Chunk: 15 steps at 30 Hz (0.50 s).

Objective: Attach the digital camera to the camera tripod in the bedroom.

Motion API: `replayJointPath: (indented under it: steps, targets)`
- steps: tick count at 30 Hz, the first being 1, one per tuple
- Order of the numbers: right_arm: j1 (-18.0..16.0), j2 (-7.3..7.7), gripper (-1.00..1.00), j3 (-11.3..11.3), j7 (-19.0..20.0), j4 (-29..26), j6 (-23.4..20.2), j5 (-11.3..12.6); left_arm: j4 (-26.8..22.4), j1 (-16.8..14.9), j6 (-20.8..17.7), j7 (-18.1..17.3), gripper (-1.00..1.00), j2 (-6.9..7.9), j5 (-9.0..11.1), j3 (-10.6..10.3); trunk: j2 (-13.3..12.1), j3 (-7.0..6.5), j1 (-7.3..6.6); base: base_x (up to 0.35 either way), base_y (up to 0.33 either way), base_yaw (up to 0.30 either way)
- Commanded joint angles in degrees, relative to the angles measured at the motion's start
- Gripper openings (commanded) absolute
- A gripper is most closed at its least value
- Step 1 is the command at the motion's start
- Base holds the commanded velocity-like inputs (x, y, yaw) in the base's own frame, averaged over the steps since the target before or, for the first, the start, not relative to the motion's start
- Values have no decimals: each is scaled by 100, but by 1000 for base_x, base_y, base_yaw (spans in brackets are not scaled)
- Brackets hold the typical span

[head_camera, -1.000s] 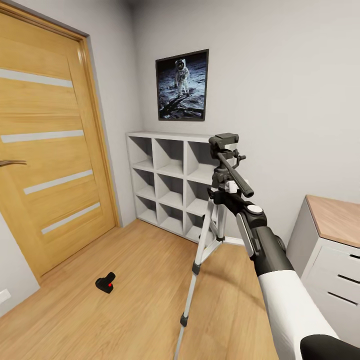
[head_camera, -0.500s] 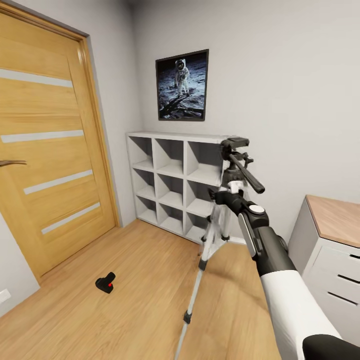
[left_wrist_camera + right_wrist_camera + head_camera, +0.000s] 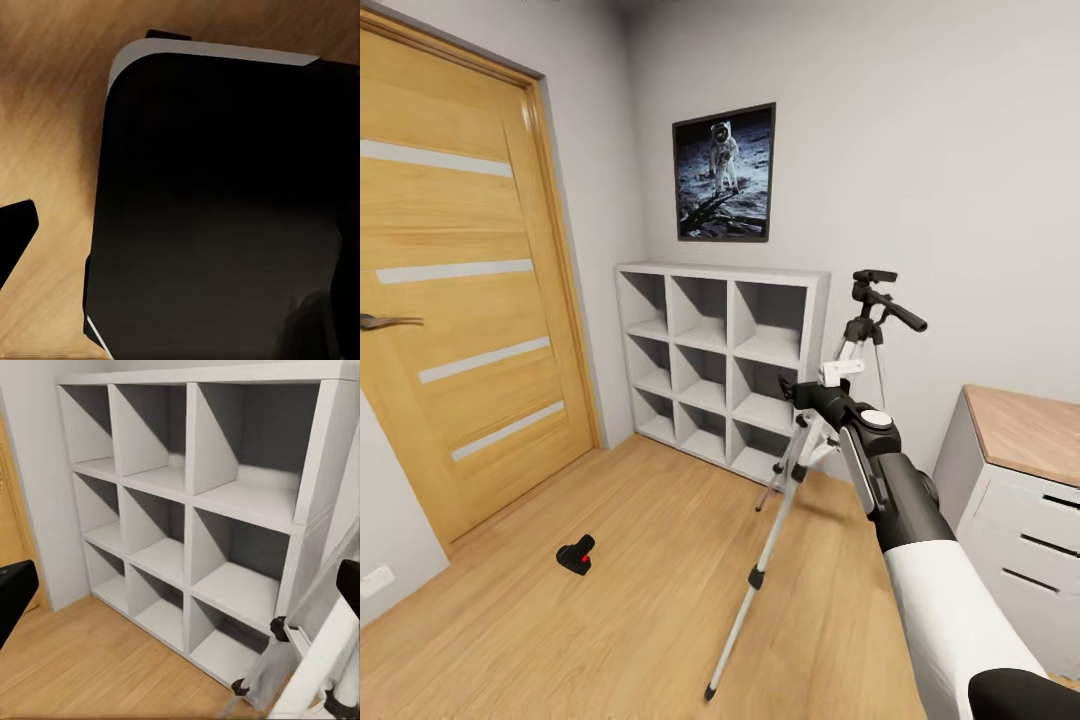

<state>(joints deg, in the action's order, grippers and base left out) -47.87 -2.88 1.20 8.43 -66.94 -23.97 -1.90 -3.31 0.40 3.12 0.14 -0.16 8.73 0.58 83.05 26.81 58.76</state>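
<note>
**Tripod displaced to the right and leaning**

Since the earlier frames, the camera tripod [image 3: 838,420] has shifted rightward and farther away; its head [image 3: 872,290] now stands right of the white cube shelving [image 3: 722,360] rather than in front of it, and the legs are splayed with the tripod tilted. The view itself has also shifted slightly.

At far left, the oak door [image 3: 455,300] is closed. On the light wood floor [image 3: 610,620], the digital camera [image 3: 577,555] lies by itself, near the door and well apart from the tripod, its red dot facing up. Above the shelving hangs an astronaut picture [image 3: 724,172].

The right gripper [image 3: 800,392] is extended at the upper part of the tripod legs, touching or just beside them; whether its jaws are released or clenched cannot be told. In the right wrist view, a silver tripod leg [image 3: 315,675] runs close past the fingertips [image 3: 15,592].

At far right stands a white drawer unit [image 3: 1020,500] with a wood top.

The left wrist view shows a dark body over wood floor; the left gripper's state cannot be told.
</note>
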Motion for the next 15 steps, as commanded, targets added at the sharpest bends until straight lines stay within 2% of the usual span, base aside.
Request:
replayJointPath:
  steps: [1, 15]
  targets:
    - [-3, -2, 100, -5, 24, -6, -29, -21, -11, 4, 6, 2, 100, -1, 41, 2, 3, 5, -3, -318, 0, 0]
    - [-3, 82, 100, -5, 27, -3, -29, -21, -12, 4, 4, 1, 100, -1, 41, 4, 3, 5, -3, -331, 0, 0]
